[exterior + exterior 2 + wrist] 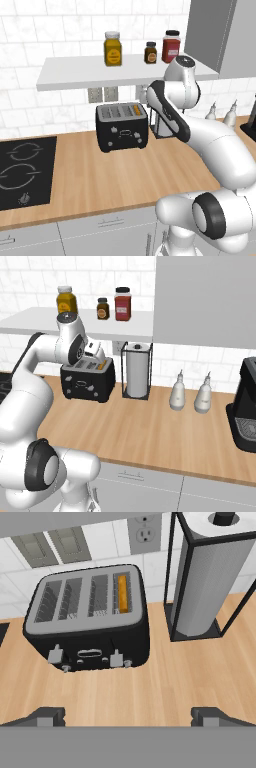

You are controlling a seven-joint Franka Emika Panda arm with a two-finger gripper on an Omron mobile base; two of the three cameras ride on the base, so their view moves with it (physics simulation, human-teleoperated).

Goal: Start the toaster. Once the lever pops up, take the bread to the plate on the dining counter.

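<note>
We see just the orange crust of the bread (122, 593) inside the toaster (90, 619); our gripper (128, 716) hovers wide, empty.

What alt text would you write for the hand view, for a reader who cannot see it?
A black four-slot toaster stands on a wooden counter, with a slice of bread in its rightmost slot. A paper towel roll in a black wire holder stands to its right. The open gripper hovers in front.
</note>
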